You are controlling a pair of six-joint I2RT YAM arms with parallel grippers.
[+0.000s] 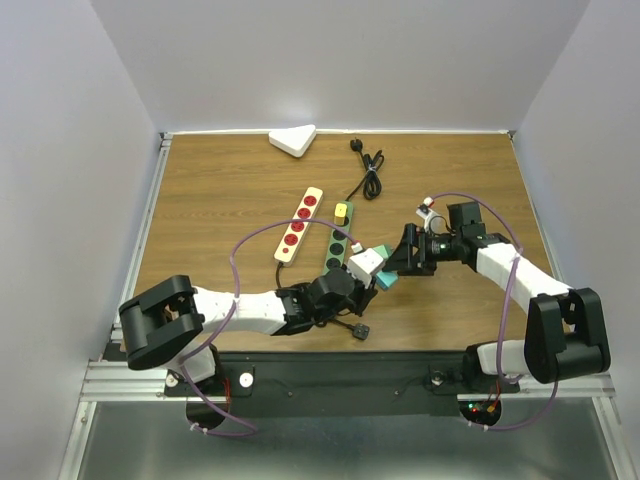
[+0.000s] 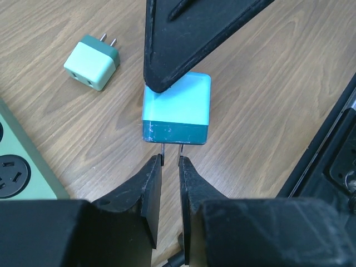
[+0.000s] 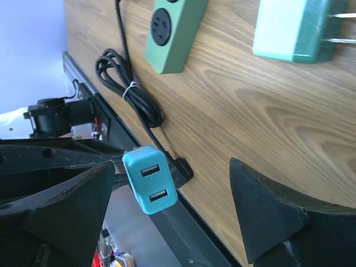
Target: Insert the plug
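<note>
A teal two-port USB charger plug [image 2: 177, 108] hangs above the wood table. My left gripper [image 2: 169, 158] is shut on its two metal prongs, and the plug body points away from the fingers. It also shows in the top view [image 1: 386, 281] and in the right wrist view [image 3: 150, 181]. My right gripper [image 3: 172, 162] is open around the plug. One finger [image 2: 183, 39] is right beside the plug body and the other stands well apart. The green power strip [image 1: 338, 243] lies just left of the plug, and one end shows in the right wrist view [image 3: 175, 33].
A second mint plug [image 1: 365, 262] lies on the table beside the strip [image 2: 92, 61]. A cream strip with red sockets [image 1: 298, 225] lies further left. A yellow block [image 1: 342, 211] sits on the green strip. Black cables [image 1: 368, 165] [image 3: 130, 89] and a white triangular item [image 1: 292, 140] are also there.
</note>
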